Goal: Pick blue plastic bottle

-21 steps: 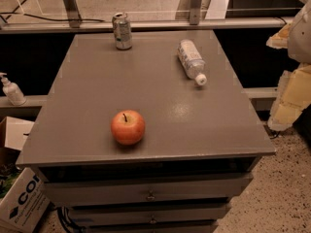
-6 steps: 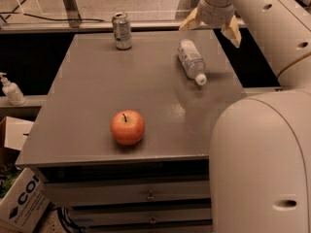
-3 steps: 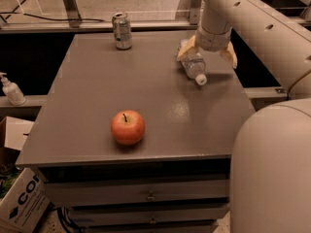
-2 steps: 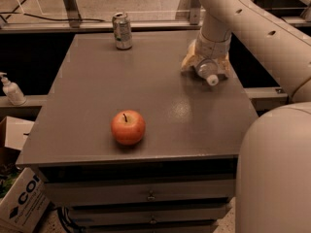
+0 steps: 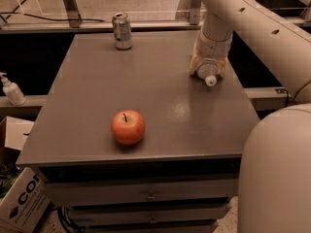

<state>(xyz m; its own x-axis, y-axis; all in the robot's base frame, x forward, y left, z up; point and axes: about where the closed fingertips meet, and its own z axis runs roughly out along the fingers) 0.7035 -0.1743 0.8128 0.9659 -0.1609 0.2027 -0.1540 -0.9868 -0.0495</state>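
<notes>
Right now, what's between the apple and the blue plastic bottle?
Nothing: bare tabletop from the apple to the bottle, where the pincer sits, per the camera view.

Far right, jaws closing on blue plastic bottle [image 5: 210,79]; apple [image 5: 128,126] and can [image 5: 122,30] well apart, tabletop [image 5: 160,91] between free

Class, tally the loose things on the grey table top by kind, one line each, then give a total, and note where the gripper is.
Apples: 1, the red apple.
Drink cans: 1, the metal can at the far edge.
Plastic bottles: 1, the blue plastic bottle, with the gripper down over it near the right edge of the table.
Total: 3.
</notes>
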